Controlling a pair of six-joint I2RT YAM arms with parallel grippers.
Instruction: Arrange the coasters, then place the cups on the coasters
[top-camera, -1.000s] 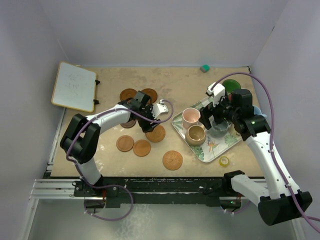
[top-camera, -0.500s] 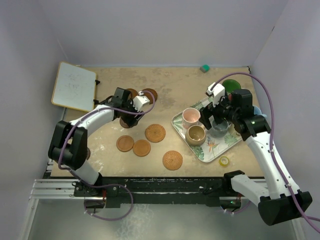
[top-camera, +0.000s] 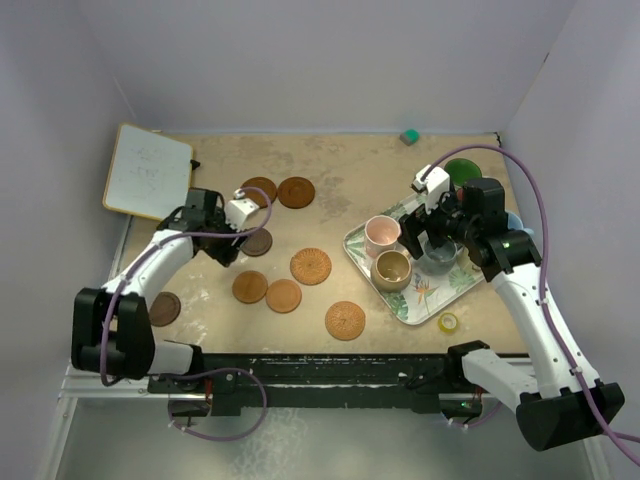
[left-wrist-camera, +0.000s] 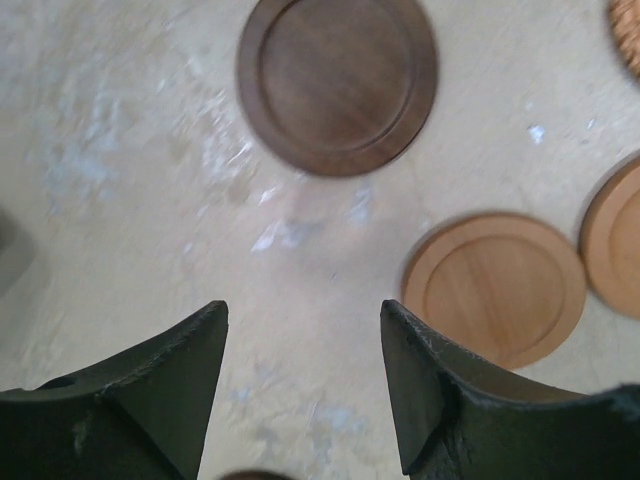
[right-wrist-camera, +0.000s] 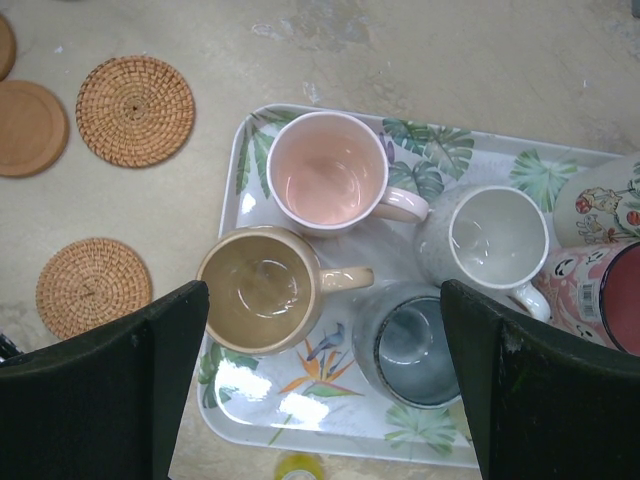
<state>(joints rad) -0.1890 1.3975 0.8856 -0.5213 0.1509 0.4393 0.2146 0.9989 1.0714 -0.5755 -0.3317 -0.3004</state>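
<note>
Coasters (top-camera: 311, 266) lie flat and scattered over the left and middle of the surface (top-camera: 370, 165), a sandy board scuffed with pale smears. Two dark ones sit side by side toward the back, with a third dark one just in front of them. Two plain orange ones lie just beside each other, and two woven ones lie nearer the tray (top-camera: 357, 247). One dark coaster (top-camera: 163, 308) lies apart near the left front corner.

Cups (top-camera: 381, 236) stand upright on the leaf-patterned tray at the right, pink and tan at its left end, grey and slate beside them. A green cup (top-camera: 462, 172) shows behind the right arm.

Pale walls close in the back, left and right. A whiteboard (top-camera: 150, 172) lies at the back left corner, overlapping the surface's edge. A small green block (top-camera: 409, 136) sits against the back wall. A yellow tape roll (top-camera: 448, 322) lies off the tray's near corner, close to the front edge. Bare surface runs along the back wall between whiteboard and block, and in a strip between the coasters and the tray.

The left gripper (left-wrist-camera: 300, 390) hangs over bare surface, jaws partly apart and holding nothing, with a dark coaster ahead of it. The right gripper (right-wrist-camera: 320, 300) hovers spread wide above the tray, gripping nothing.
</note>
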